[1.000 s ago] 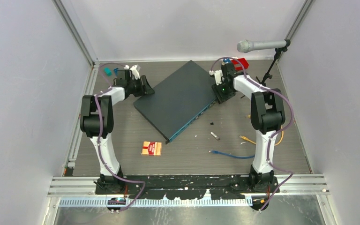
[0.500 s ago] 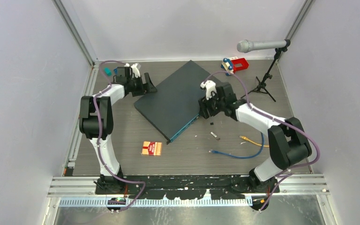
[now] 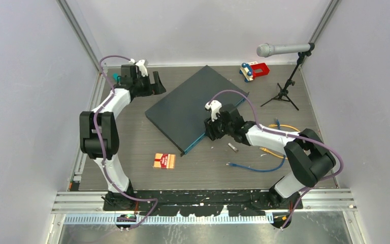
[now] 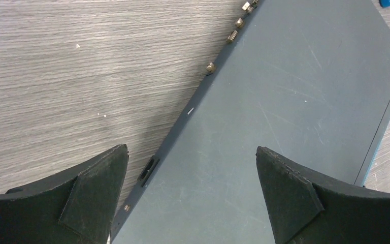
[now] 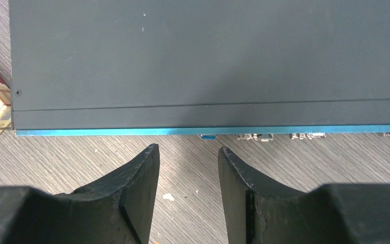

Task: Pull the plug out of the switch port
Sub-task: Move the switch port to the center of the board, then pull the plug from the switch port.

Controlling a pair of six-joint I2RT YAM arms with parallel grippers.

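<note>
The switch (image 3: 190, 107) lies slantwise mid-table, dark slate on top with a thin teal front edge (image 5: 132, 131). A short blue stub (image 5: 208, 136) sticks out under that edge beside a row of metal sockets (image 5: 256, 136); I cannot tell whether it is the plug. My right gripper (image 5: 188, 147) faces this edge, a little short of it, open with bare table between its fingers; it also shows in the top view (image 3: 209, 133). My left gripper (image 4: 191, 148) hangs wide open over the switch's back-left edge (image 4: 183, 122), holding nothing, at the far left (image 3: 156, 82).
A loose blue cable (image 3: 254, 168) and a yellow cable (image 3: 270, 151) lie at the right front, with a small metal piece (image 3: 232, 147) near them. A red-and-yellow card (image 3: 164, 160) lies in front of the switch. A microphone (image 3: 283, 49) on a tripod and a red toy (image 3: 255, 69) stand at the back right.
My left gripper went from half open to wide open and drew back from the switch's left corner. My right arm swung from the switch's far right corner round to its teal front edge.
</note>
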